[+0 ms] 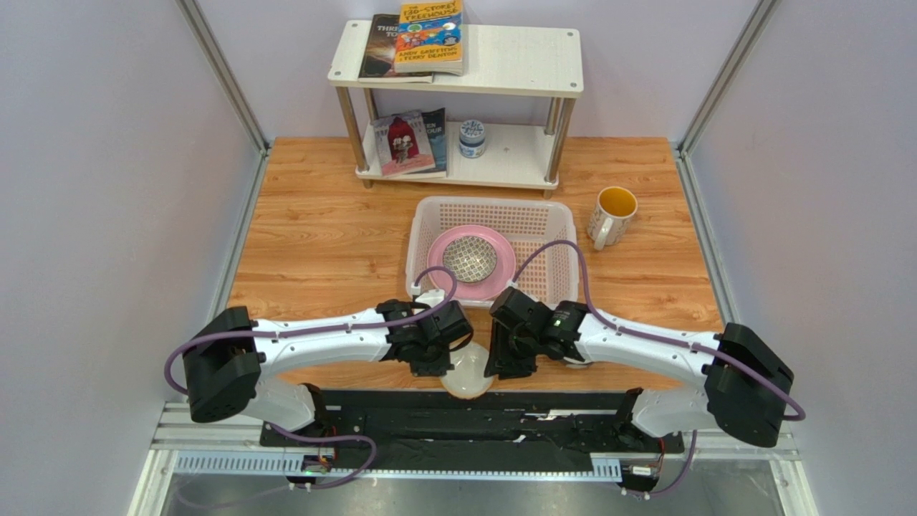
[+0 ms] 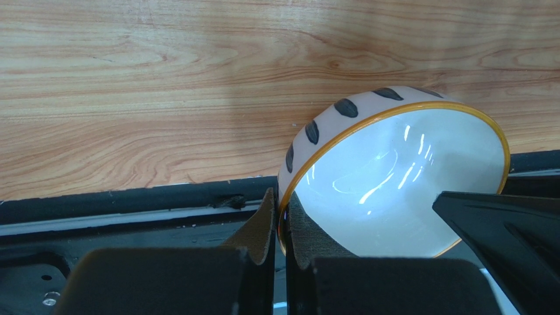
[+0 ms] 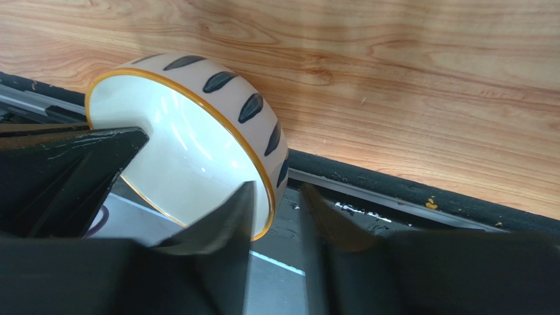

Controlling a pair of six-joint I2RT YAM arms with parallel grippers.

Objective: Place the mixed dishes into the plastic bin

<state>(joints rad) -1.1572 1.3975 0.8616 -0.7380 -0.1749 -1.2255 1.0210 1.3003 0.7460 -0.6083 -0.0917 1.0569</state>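
Bowl (image 2: 394,177) of white ceramic with an orange rim and dark leaf marks is tilted at the table (image 1: 312,237)'s near edge, the left gripper (image 2: 281,213) clamped on its rim. The right gripper (image 3: 277,191) has its jaws apart, astride that same rim.

From above, the left gripper (image 1: 450,358) and right gripper (image 1: 499,360) leave most of the white bowl (image 1: 469,378) in view. The grey bowl (image 1: 470,258) covers the middle of the pink plate (image 1: 438,264). The jar (image 1: 471,138) label is too small to read.

Two bowls: one grey patterned bowl (image 1: 469,258) and one white bowl (image 2: 394,177) with dark streaks and an orange rim. One pink plate (image 1: 439,261). One mug (image 1: 610,215). One white plastic bin (image 1: 538,226). One two-tier shelf (image 1: 517,59). Four books (image 1: 429,38). One small blue-white jar (image 1: 471,138). Two robot arms (image 1: 323,339).
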